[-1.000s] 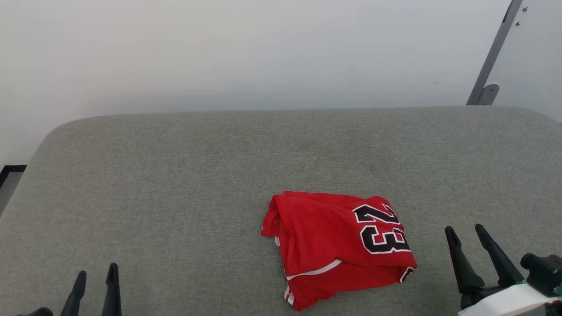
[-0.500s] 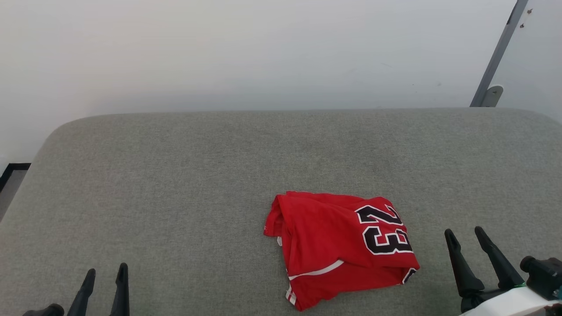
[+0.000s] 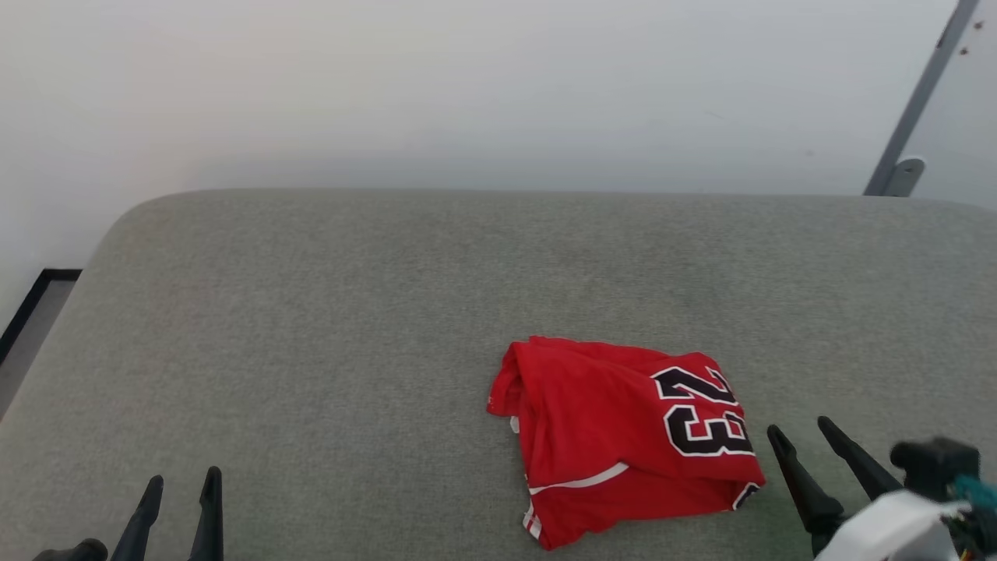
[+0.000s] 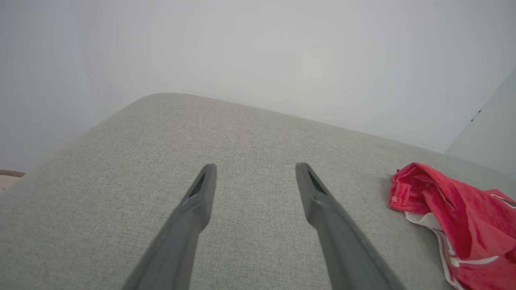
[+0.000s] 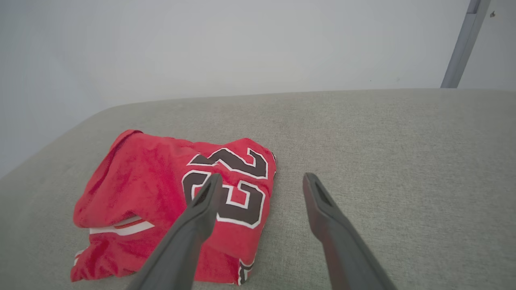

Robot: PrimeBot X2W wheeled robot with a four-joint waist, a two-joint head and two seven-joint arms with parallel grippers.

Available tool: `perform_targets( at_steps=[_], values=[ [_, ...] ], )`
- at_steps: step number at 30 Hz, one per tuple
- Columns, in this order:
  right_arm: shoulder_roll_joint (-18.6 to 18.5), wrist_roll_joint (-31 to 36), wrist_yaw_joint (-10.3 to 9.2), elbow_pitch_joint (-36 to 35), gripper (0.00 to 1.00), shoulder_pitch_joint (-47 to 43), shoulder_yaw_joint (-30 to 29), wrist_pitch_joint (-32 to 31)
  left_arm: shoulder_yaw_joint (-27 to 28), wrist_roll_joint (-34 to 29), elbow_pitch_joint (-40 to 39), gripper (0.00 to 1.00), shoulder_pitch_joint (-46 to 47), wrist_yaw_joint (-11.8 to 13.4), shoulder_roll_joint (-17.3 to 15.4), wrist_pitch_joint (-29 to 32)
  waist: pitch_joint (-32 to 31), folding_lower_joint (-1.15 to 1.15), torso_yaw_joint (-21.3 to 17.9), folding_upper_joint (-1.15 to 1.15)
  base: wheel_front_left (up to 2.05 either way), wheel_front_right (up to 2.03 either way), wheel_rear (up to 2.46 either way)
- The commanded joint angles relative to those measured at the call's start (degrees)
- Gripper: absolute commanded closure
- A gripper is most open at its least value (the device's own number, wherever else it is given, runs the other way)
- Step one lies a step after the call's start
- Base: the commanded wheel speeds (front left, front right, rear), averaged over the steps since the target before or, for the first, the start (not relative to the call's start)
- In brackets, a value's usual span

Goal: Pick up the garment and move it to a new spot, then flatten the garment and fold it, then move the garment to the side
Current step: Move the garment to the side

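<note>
- The garment (image 3: 627,444) lies as a compact red bundle on the grey padded surface (image 3: 311,312), right of the middle and toward the near edge. The "23" is uppermost and a white trim stripe shows along its near side
- That lie fits two stages: a loose heap waiting to be lifted to a new spot, or a folded shirt already set aside. The layers look doubled over, but the left edge is puffed and uneven, so I cannot say with confidence which it is (the underside is hidden)
- Either way the cloth is thin and slack. My judgement is that a pinch taking only the top layer would peel the bundle open, whereas a low bite through all layers at an edge would keep it together
- The left gripper (image 3: 184,475) is spread wide and empty, well apart from the garment, which sits off to its right
- The right gripper (image 3: 799,425) is likewise spread with nothing between its fingers, just beside the bundle's right edge. In its wrist view the left finger crosses in front of the number
</note>
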State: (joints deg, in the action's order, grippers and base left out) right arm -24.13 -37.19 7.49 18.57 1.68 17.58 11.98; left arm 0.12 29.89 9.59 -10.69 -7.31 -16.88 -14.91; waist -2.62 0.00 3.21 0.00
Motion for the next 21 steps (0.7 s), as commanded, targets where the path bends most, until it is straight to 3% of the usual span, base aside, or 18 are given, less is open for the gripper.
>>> perform_targets(
  at_steps=[1,14,21],
  values=[
    [-1.15,-1.36,0.0,0.52,0.0,2.0,1.25,-2.3,-0.05,0.45,-0.42,0.0,-0.29,-0.16,-0.21,-0.37,0.37,0.0,0.77,0.0,0.0,0.0,0.0],
    [-9.47,-12.08,0.0,2.96,0.0,15.04,9.01,-31.55,-2.73,1.29,0.1,0.0,1.37,-0.16,0.01,-0.37,3.15,0.0,5.44,0.0,0.0,0.0,0.0],
    [-10.05,-11.69,-0.01,6.87,0.0,21.24,9.51,-44.96,-4.53,2.4,0.77,0.0,3.55,-0.16,0.26,-0.37,5.75,0.0,8.23,0.0,0.0,0.0,0.0]
  ],
)
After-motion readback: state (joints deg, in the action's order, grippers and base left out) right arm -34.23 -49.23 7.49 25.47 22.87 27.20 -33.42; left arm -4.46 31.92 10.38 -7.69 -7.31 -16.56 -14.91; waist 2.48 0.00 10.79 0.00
